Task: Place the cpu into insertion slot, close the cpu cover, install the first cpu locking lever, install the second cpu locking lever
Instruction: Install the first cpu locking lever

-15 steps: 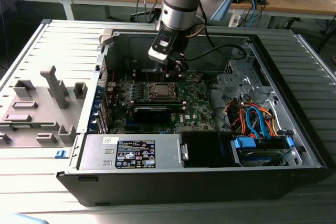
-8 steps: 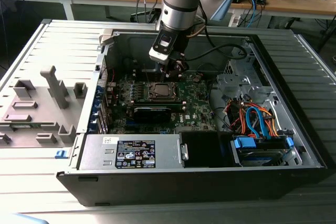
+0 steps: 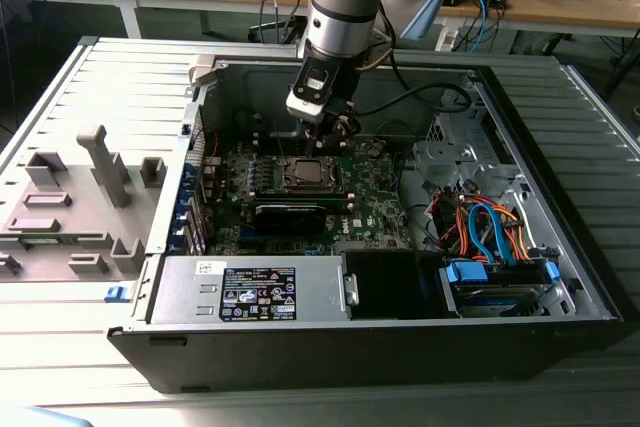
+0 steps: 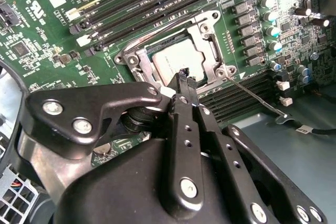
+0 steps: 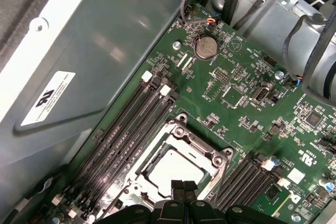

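The insertion slot [image 3: 308,175] sits in the middle of the green board inside the open case. The cpu [image 4: 176,61] lies in it, silvery top up, also seen in the first wrist view [image 5: 176,169]. The cpu cover [image 4: 207,38] lies flat around the chip as a silver frame [image 5: 210,153]. One thin wire lever [image 4: 257,95] sticks out from the socket's corner over the black memory slots. Another lever [image 4: 157,27] runs along the socket's edge. My gripper [image 4: 185,74] hovers just over the chip's edge, fingers shut together with nothing between them [image 5: 183,186], hanging above the socket [image 3: 330,132].
Black memory slots [image 5: 131,124] flank the socket on both sides. A memory module stands in front of the socket. The grey case wall [image 5: 105,51] stands close behind. The power supply [image 3: 255,292] and bundled cables [image 3: 490,227] fill the case's front and right.
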Robot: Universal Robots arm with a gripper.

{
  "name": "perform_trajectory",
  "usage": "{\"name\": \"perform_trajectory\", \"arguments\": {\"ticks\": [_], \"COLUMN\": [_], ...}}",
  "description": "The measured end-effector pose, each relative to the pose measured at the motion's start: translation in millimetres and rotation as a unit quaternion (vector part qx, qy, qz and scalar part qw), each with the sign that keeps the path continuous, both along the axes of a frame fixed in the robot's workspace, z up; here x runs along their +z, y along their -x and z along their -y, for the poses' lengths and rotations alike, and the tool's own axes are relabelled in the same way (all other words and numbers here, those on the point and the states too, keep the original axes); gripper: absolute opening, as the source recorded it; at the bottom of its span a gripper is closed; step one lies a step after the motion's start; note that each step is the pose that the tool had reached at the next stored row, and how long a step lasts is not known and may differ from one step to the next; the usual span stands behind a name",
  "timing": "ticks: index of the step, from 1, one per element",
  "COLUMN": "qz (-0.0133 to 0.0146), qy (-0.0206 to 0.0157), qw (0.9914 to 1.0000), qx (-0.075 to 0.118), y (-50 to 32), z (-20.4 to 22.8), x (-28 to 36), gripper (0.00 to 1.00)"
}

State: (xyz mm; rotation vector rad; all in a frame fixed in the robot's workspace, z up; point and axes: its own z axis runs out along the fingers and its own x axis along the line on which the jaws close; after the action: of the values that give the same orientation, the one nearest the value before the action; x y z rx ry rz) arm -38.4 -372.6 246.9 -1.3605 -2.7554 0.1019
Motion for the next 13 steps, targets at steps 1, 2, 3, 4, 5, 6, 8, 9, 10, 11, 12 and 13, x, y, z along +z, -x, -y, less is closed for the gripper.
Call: {"name": "perform_trajectory", "arguments": {"ticks": [1, 2, 3, 4, 5, 6, 8, 9, 10, 11, 12, 13], "qz": [0.0, 0.0, 0.0, 0.0, 0.0, 0.0, 0.0, 0.0, 0.0, 0.0, 0.0, 0.0], "qy": [0.0, 0.0, 0.0, 0.0, 0.0, 0.0, 0.0, 0.0, 0.0, 0.0, 0.0, 0.0], "qw": [1.0, 1.0, 0.99999, 0.99998, 0.99996, 0.99994, 0.99988, 0.99983, 0.99979, 0.99975, 0.99972, 0.99969], "qx": [0.001, 0.003, 0.004, 0.007, 0.009, 0.011, 0.016, 0.019, 0.021, 0.023, 0.024, 0.025], "y": [0.0, 0.0, 0.0, 0.0, 0.0, 0.0, 0.0, 0.0, 0.0, 0.0, 0.0, 0.0], "z": [0.0, 0.0, 0.0, 0.0, 0.0, 0.0, 0.0, 0.0, 0.0, 0.0, 0.0, 0.0], "x": [0.0, 0.0, 0.0, 0.0, 0.0, 0.0, 0.0, -0.1, -0.1, -0.1, -0.1, 0.0], "gripper": [0.11, 0.11, 0.11, 0.11, 0.11, 0.11, 0.11, 0.11, 0.11, 0.11, 0.11, 0.11]}}
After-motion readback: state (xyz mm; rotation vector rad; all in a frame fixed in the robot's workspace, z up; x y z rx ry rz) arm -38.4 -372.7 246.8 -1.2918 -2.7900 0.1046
